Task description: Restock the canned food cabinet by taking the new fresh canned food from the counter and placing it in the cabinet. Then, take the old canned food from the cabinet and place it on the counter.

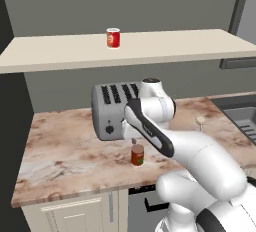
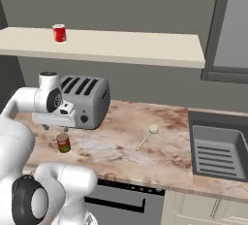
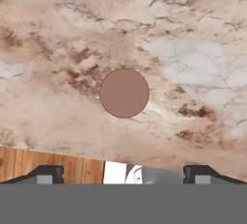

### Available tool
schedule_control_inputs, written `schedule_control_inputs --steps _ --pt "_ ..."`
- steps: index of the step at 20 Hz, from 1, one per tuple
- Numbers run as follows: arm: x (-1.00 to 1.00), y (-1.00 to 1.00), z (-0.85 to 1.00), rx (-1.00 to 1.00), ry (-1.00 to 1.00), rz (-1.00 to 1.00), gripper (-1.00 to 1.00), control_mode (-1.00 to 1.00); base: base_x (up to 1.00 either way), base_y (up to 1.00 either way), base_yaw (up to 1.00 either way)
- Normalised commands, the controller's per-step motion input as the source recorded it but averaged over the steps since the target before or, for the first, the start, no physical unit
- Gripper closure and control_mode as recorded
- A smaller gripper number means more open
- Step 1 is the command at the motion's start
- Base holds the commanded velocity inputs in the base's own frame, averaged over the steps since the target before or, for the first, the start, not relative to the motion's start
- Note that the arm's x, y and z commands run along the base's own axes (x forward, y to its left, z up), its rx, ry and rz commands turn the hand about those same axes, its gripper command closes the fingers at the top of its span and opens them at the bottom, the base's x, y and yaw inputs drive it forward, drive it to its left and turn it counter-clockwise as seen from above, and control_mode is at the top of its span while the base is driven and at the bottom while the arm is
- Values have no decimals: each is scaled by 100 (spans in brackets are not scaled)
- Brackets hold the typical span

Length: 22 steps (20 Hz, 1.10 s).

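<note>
The new dark red-brown can stands upright on the marbled counter, just in front of the toaster. My gripper hangs straight above it, pointing down, clear of its top. In the hand view the can's round brown lid lies centred ahead of the gripper, whose fingertips stand wide apart, open and empty. The old bright red-orange can stands on the cream shelf board of the cabinet, towards its left.
A grey four-slot toaster sits right behind the can and the hand. A pale spoon lies to the right on the counter. The sink is at the far right.
</note>
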Motion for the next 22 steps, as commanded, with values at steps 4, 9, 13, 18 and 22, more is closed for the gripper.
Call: schedule_control_inputs --steps 4,9,13,18,22 --pt "10 18 -66 0 19 0 -100 -100 0 0 0" --pt "9 2 -35 0 16 0 -100 -100 0 0 0" --pt "1 0 -35 0 11 0 -100 -100 0 0 0" --pt "0 0 -27 -3 1 0 -100 -100 0 0 0" --pt "0 2 -20 -7 0 0 -100 -100 0 0 0"
